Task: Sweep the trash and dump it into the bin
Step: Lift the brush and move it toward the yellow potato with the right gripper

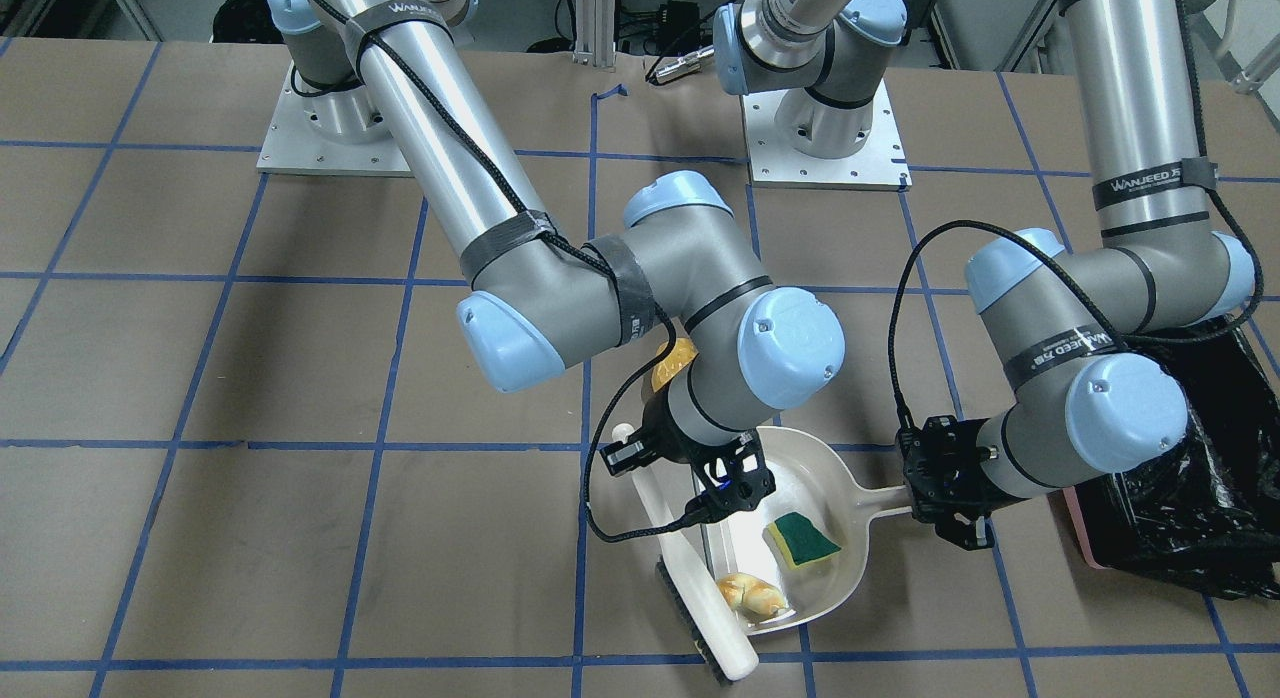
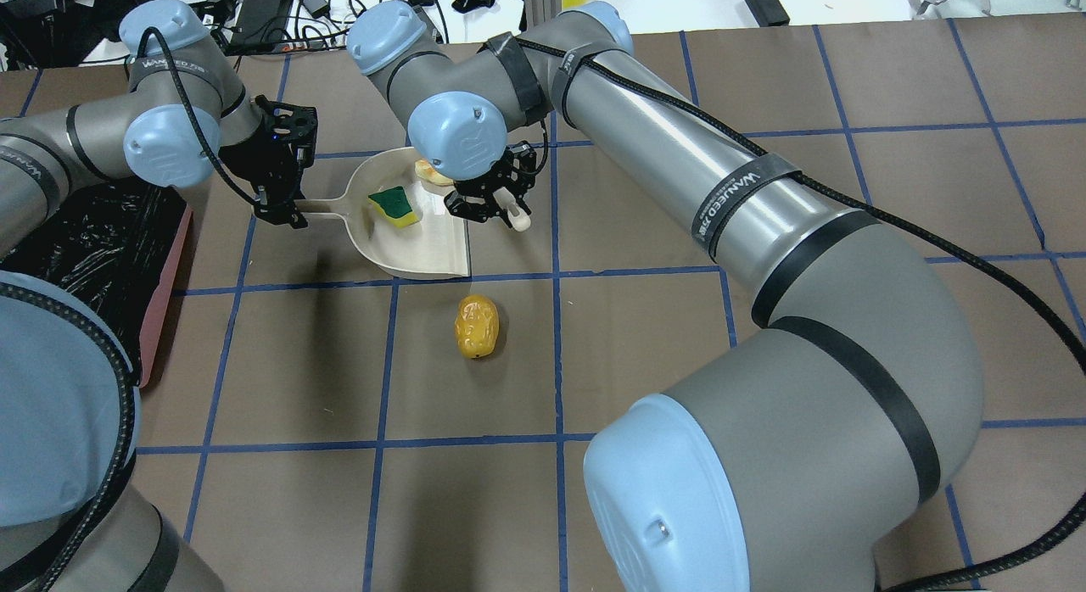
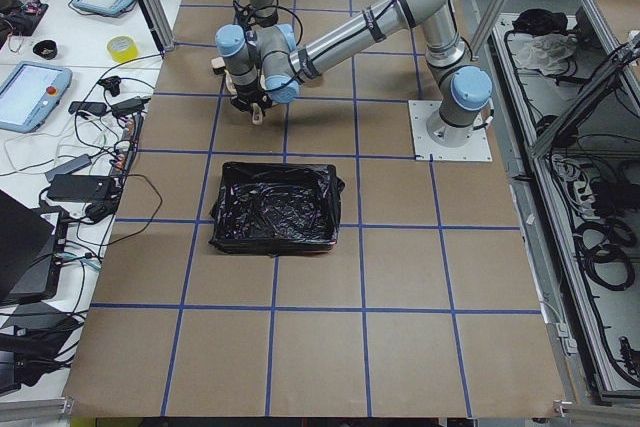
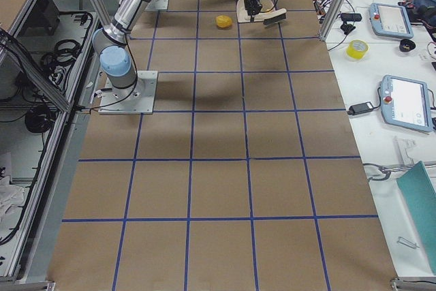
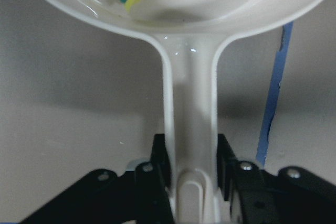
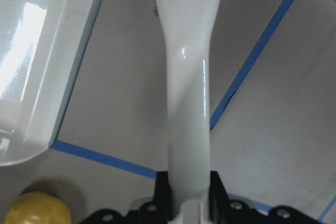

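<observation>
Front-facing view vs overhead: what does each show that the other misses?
Front-facing only: the whole brush, with its dark bristles at the dustpan's mouth, and the croissant piece lying in clear sight inside the dustpan.
Overhead only: the potato lump in full, on the table, apart from the dustpan's open edge. In the front-facing view the right arm mostly hides it.
Both: the sponge wedge in the dustpan, the left gripper shut on the dustpan handle, the right gripper on the brush handle, and the black-lined bin.
</observation>
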